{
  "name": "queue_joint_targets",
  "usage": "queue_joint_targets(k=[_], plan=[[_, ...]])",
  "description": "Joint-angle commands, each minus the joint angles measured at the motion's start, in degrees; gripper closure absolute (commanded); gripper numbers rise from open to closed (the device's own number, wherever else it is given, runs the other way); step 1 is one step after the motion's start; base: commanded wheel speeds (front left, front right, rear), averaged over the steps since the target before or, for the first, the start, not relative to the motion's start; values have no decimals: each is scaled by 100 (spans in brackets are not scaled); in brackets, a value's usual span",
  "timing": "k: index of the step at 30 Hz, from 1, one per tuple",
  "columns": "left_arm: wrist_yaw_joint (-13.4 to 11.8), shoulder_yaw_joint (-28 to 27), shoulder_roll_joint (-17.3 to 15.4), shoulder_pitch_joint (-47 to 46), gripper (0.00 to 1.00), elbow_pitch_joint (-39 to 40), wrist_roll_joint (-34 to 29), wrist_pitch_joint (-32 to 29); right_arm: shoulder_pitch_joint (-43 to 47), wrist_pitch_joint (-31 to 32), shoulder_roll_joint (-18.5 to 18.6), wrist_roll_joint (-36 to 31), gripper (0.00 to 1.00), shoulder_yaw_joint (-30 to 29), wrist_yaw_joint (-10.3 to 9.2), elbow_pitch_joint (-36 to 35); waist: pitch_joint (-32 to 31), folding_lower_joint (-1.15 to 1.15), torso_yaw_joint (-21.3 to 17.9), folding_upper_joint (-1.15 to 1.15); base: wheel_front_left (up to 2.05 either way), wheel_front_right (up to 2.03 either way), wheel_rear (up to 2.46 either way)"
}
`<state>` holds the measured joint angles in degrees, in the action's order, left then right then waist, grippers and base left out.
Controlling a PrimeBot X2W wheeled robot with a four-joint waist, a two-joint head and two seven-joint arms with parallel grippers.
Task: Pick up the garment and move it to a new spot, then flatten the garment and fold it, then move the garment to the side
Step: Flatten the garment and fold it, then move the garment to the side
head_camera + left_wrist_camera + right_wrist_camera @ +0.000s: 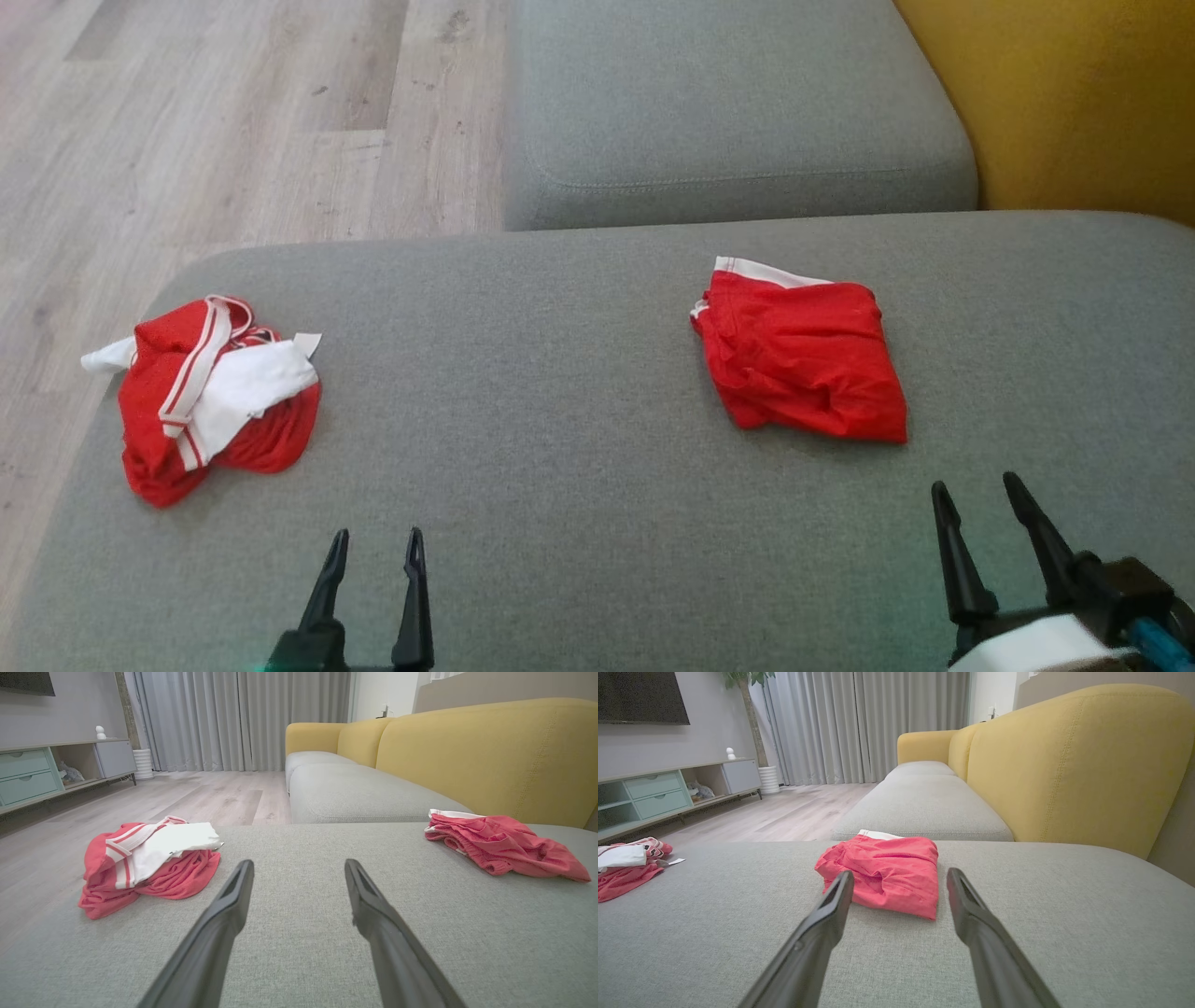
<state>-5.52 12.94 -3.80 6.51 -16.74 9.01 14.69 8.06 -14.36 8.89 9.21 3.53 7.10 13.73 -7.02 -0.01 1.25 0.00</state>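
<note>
Grey sofa cushion: crumpled red-and-white garment, middle left, near the cushion's edge; folded red shorts, right of centre. Left gripper, bottom edge, fingers spread, empty. Right gripper, lower right, fingers spread, empty.

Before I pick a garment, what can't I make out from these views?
- Crumpled red-and-white garment: bunched on itself in every view; whether it is one piece cannot be told.
- Folded red garment: top layer hides inner folds; in the right wrist view a finger of the right gripper covers part of its near edge.
- Left gripper: base cut off by the head view's bottom edge.
- Shelf clutter, right wrist view: too small.
</note>
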Motion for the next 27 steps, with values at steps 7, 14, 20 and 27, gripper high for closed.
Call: queue_joint_targets(k=[7,14,20,27], plan=[[55,-237,56,-117,0,131,-82,30,-12,-63,125,108,0,119,39,-130,-27,1,56,0,0,0,0],[56,-243,73,-171,0,273,-152,30,-129,-63,175,141,0,20,39,-168,236,1,94,0,0,0,0],[59,-187,82,-377,0,516,-195,30,-789,-63,388,552,0,57,39,437,718,1,163,0,0,0,0],[27,-4,88,-758,0,726,-255,30,-2219,878,1030,1514,0,365,39,1411,1435,1,295,0,0,0,0]])
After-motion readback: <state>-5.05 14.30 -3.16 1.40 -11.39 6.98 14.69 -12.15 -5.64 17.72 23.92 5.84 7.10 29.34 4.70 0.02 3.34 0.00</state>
